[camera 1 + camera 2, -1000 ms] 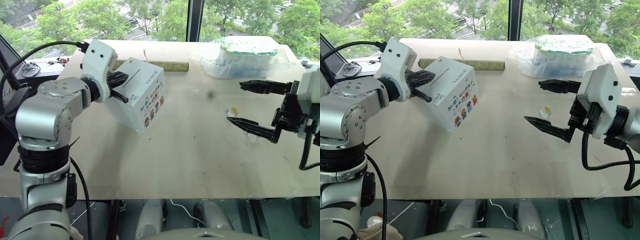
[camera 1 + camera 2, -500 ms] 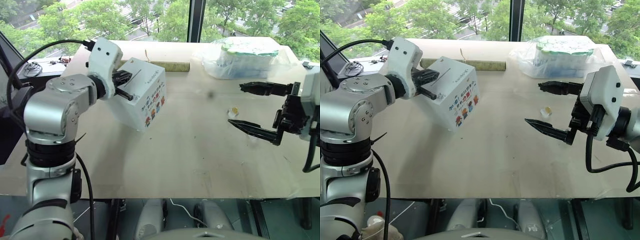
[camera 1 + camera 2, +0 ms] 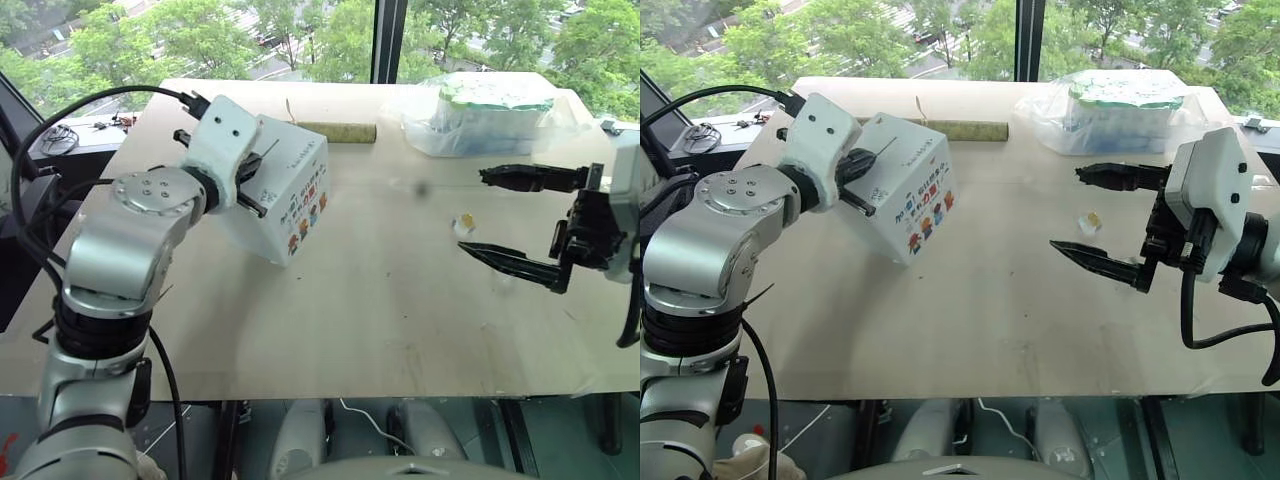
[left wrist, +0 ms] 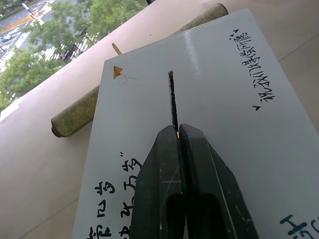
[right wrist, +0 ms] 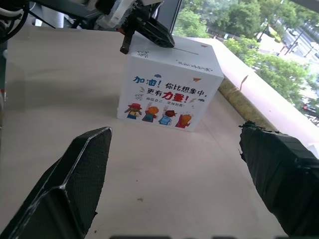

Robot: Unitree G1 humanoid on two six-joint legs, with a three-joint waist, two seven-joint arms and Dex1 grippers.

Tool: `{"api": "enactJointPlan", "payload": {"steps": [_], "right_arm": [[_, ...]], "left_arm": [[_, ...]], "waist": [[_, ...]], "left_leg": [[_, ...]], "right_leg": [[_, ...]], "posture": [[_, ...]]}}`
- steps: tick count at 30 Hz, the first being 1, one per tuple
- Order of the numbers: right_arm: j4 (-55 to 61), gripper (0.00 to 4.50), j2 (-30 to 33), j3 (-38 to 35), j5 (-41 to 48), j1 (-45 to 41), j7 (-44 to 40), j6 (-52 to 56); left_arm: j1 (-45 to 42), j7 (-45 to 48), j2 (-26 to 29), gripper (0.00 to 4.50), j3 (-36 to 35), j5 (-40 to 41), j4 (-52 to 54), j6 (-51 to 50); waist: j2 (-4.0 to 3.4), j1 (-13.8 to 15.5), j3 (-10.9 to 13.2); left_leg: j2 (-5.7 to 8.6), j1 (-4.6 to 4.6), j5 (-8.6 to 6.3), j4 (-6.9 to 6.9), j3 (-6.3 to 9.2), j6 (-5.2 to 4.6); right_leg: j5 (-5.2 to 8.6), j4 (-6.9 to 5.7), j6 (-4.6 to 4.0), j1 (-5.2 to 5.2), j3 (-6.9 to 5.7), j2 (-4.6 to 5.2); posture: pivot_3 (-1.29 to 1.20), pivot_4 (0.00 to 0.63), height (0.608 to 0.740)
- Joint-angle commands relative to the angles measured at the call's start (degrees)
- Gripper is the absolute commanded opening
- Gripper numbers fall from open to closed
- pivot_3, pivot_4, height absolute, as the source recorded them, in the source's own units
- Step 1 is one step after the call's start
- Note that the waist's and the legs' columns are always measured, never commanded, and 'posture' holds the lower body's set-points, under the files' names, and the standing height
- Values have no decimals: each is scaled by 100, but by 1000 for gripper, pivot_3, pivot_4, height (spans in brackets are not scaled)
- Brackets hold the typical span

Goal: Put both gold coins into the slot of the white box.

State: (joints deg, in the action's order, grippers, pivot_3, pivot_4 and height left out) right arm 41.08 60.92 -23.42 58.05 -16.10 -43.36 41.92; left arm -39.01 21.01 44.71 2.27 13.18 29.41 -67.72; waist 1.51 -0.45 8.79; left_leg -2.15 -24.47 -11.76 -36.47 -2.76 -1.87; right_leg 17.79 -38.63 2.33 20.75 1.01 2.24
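The white box [image 3: 296, 196] stands tilted at the table's back left, handwriting face up and cartoon figures facing me. My left gripper [image 4: 178, 131] is shut with its tips at the near end of the slot [image 4: 172, 97]. A thin gold sliver shows between the tips, the edge of one gold coin. The other gold coin [image 3: 465, 221] lies on the table with a whitish scrap. My right gripper [image 3: 471, 210] hangs open over it, one finger on each side. The right wrist view looks between its fingers [image 5: 75, 174] at the box [image 5: 169, 84].
A clear plastic-wrapped green-and-white bundle [image 3: 490, 110] sits at the back right. A greenish roll [image 3: 338, 131] lies behind the box. A bare clear scrap [image 3: 505, 283] rests near the right gripper's lower finger. Cables [image 3: 60, 135] lie beyond the table's left edge.
My left wrist has rolled and the arm has swung in, while the shut tips stay at the slot. The right gripper and the coin on the table have not moved.
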Motion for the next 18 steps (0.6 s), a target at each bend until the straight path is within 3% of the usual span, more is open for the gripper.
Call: {"api": "enactJointPlan", "payload": {"steps": [1, 11, 15, 16, 17, 18], "right_arm": [[-75, 4412, 149, -175, 120, -141, -112, -17], [-157, 4412, 228, -118, 144, -237, -165, 4], [-91, 4500, 223, -181, 155, -172, -100, 25], [-64, 4500, 215, -199, 154, -143, -70, 33], [-53, 4500, 205, -210, 159, -122, -40, 44], [-43, 4500, 192, -223, 195, -101, 15, 75]], "left_arm": [[142, -63, -3, 0, 102, -121, 247, -31], [-45, 155, -609, 0, -488, 273, -186, -333], [-5, 228, -581, 1254, -530, 303, -40, -181], [14, 268, -588, 1348, -560, 332, 55, -57], [33, 299, -596, 2029, -588, 353, 133, 70], [31, 353, -688, 2029, -719, 486, 237, 121]], "waist": [[0, 0, 0], [0, 73, 0], [0, 111, 0], [0, 118, 0], [0, 123, 0], [1, 124, 0]], "left_leg": [[0, -1, 0, 0, 0, 0], [2, -11, 0, -2, 8, -1], [1, -12, 0, -1, 8, 0], [1, -12, 0, -1, 8, 0], [1, -13, 0, -1, 9, 0], [1, -14, 0, -2, 9, 0]], "right_leg": [[0, 4, 0, 0, 0, 0], [0, 13, 1, 0, -13, -2], [0, 13, 0, 1, -13, -1], [0, 13, 0, 1, -13, -1], [0, 13, 0, 1, -13, -1], [0, 14, 0, 1, -13, 0]], "posture": [[0, 150, 740], [0, 150, 740], [0, 150, 740], [0, 150, 740], [0, 150, 740], [0, 150, 740]]}}
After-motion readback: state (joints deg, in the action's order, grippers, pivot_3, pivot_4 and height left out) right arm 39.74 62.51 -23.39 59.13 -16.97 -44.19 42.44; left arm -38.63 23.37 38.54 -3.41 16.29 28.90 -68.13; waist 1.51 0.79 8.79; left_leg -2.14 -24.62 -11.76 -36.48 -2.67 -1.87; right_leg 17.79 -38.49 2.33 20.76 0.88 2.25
